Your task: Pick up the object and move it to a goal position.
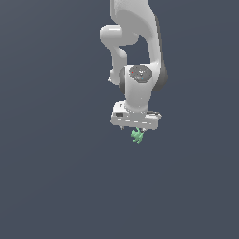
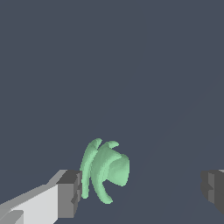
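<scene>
Exterior view: white arm point(image 1: 140, 56) hangs down mid-frame, gripper point(image 1: 136, 127) pointing down. Light-green object point(image 1: 137, 136) sits right under the gripper body, at the fingers; contact can't be told here.

Wrist view: jaws wide apart. Object point(image 2: 105, 170) sits just beside one grey pad point(image 2: 70, 192), touching or nearly so; the other pad point(image 2: 213, 189) is well apart from it. Not clamped.

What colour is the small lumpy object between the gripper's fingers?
Light green, plain with no pattern. The object shows best in the wrist view.
</scene>
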Action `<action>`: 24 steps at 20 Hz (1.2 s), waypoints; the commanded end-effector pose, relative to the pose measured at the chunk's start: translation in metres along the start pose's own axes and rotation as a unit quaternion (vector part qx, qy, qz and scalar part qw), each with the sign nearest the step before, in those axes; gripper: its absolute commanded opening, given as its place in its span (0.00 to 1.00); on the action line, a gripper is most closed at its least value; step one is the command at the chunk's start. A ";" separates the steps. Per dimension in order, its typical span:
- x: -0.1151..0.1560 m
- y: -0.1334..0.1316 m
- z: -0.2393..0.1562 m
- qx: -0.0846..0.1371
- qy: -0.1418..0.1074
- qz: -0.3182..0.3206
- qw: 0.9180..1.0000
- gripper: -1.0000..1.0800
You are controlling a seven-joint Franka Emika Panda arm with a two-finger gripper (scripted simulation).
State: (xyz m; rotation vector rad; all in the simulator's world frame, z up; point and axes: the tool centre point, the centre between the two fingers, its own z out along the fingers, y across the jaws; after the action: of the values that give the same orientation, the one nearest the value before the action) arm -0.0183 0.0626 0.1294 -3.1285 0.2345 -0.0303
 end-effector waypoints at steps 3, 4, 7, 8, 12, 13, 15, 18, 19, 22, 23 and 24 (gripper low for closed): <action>-0.012 -0.013 0.016 -0.001 -0.004 0.041 0.999 0.96; -0.015 -0.015 0.019 -0.001 -0.005 0.049 0.999 0.96; -0.021 -0.021 0.027 -0.002 -0.006 0.068 0.998 0.96; -0.022 -0.022 0.029 -0.002 -0.007 0.074 0.997 0.96; -0.028 -0.027 0.036 -0.003 -0.008 0.091 0.996 0.96; -0.029 -0.028 0.037 -0.003 -0.009 0.093 0.996 0.96; -0.030 -0.029 0.038 -0.004 -0.009 0.098 0.995 0.96; -0.031 -0.029 0.039 -0.004 -0.009 0.100 0.995 0.96; -0.031 -0.029 0.039 -0.004 -0.009 0.098 0.995 0.96; -0.031 -0.029 0.042 -0.004 -0.009 0.098 0.995 0.96; -0.031 -0.029 0.044 -0.004 -0.009 0.098 0.995 0.96; -0.031 -0.029 0.047 -0.004 -0.009 0.098 0.995 0.96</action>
State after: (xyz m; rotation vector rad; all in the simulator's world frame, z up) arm -0.0435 0.0962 0.0856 -3.0942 0.5412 -0.0012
